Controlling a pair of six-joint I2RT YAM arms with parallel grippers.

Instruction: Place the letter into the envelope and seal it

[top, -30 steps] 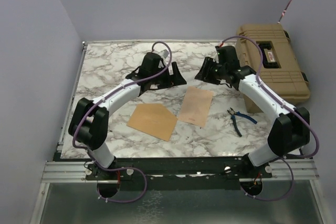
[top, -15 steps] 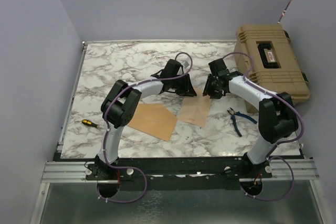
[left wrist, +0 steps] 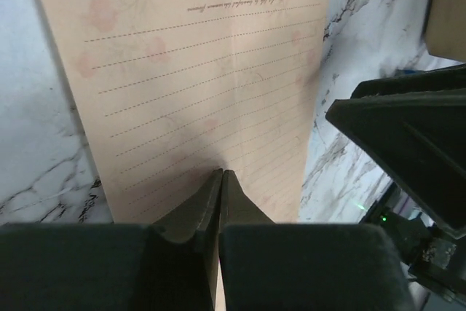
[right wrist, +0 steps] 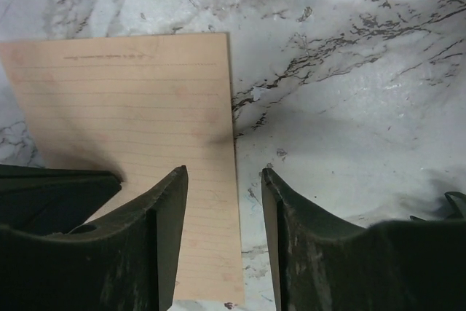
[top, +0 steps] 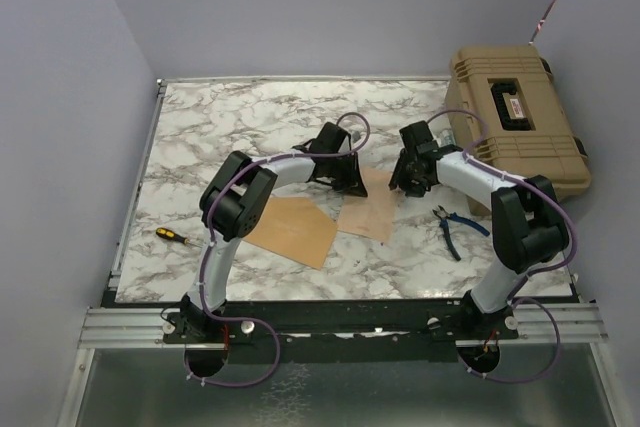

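The letter (top: 372, 212), a pale pinkish-tan rectangular sheet ruled with dashed lines and printed with faint flowers, lay near the middle of the white-and-grey marbled table (top: 230, 127), with both arms reaching in to its far end. The left gripper (left wrist: 220, 174) was closed, its two black fingers pressed together with the tips on the sheet. A thin sliver of the same pale paper showed in the seam between them, so it appeared to have the letter pinched. In the left wrist view the sheet narrowed toward those tips and carried a faint crease running away from them. The right gripper (right wrist: 222, 174) stood open, holding nothing, its jaws straddling the letter's side edge. One finger was over the paper and the other over bare marble. Whether the fingers touched the surface could not be told. The envelope (top: 290, 230), a flat orange-brown kraft paper piece with a five-sided outline, lay on the table to the left of the letter, with its pointed side just beside the letter's near left edge. A small screwdriver with a yellow-and-black handle (top: 172, 235) rested well to the left of the envelope, blue-handled pliers (top: 455, 227) lay to the right of the letter, and a tan plastic toolbox (top: 515, 117) sat at the table's far right corner.
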